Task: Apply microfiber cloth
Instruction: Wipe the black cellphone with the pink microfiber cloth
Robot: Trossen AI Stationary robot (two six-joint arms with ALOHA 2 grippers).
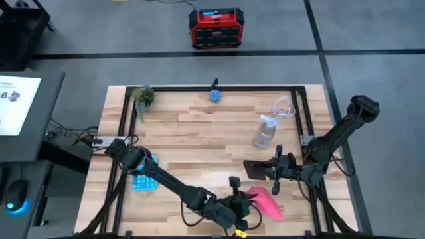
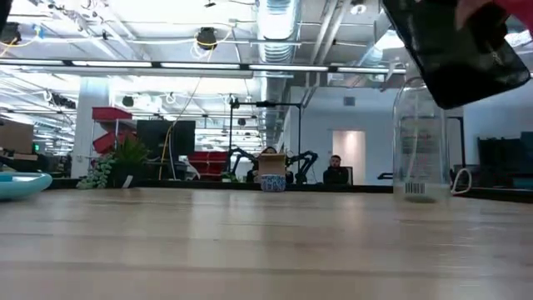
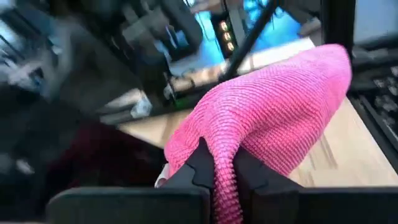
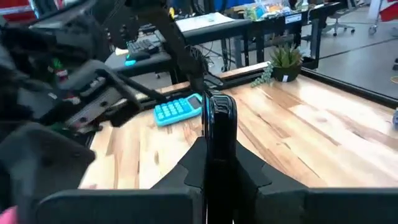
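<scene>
Over the pale wooden tabletop (image 1: 199,139), left gripper (image 3: 219,171) pinched the pink-red microfiber cloth (image 3: 273,115), right gripper (image 4: 214,165) clamped the slim black phone (image 4: 219,134) edge-on; wiping looked imminent, needing cloth brought against phone.

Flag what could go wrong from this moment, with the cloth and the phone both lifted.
The right pincer holds the black phone by its thin edge only; pressure from wiping could twist or drop it. The left pincer pinches just a fold of the microfiber cloth, so the loose part may drag or slip free. The two arms work close together near the table's front edge, so a collision seems possible.
</scene>
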